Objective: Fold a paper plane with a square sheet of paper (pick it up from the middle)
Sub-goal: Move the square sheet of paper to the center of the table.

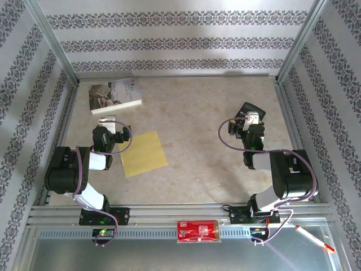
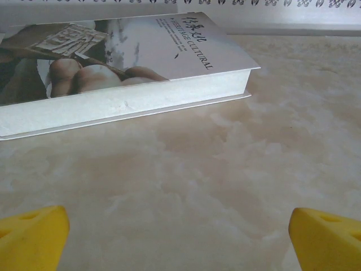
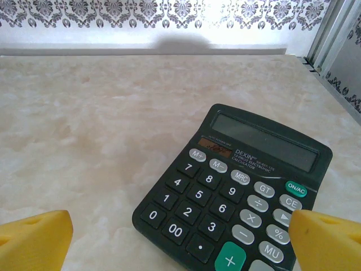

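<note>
Sheet (image 1: 144, 153) lay flat; L claw (image 1: 109, 121) near it, R claw (image 1: 252, 116) well apart, both agape, empty; ctr pinch seemed best.

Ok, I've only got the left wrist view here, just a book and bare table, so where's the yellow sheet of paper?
Observer: The square sheet of paper lies on the table, to the right of the left claw and nearer the arm bases than the book.
Operator: Is it folded yet?
Observer: No fold shows from above. It looks like a flat square, turned slightly.
Operator: And the right claw?
Observer: The right claw is open and empty, with a black calculator just ahead of it on the far right of the table.
</note>
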`<action>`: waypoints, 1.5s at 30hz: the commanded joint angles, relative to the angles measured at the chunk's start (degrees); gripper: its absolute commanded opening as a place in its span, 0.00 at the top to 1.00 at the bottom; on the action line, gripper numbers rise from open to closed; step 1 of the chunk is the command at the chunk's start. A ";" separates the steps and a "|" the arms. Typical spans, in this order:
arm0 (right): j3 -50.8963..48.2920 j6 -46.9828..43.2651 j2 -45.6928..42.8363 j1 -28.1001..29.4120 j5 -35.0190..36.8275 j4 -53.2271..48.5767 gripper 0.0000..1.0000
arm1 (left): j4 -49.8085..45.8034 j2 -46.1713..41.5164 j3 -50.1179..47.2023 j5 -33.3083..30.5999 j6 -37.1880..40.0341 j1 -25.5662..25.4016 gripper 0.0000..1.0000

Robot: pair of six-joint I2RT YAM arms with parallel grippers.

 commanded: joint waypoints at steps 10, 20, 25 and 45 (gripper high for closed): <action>-0.38 -0.02 0.15 -0.22 -1.04 1.65 0.02 | 0.03 -0.26 0.28 0.88 1.31 -0.40 0.00; -0.25 0.22 0.10 -0.58 -1.65 1.47 0.02 | 0.03 0.11 0.28 0.85 1.29 -0.46 0.00; -0.12 0.54 0.20 -0.92 -2.34 1.30 0.02 | 0.03 0.08 0.28 0.89 1.30 -0.44 0.00; 0.57 15.28 -28.15 -4.66 9.14 -23.91 0.02 | -27.59 -18.77 6.77 -16.93 -12.92 0.21 0.00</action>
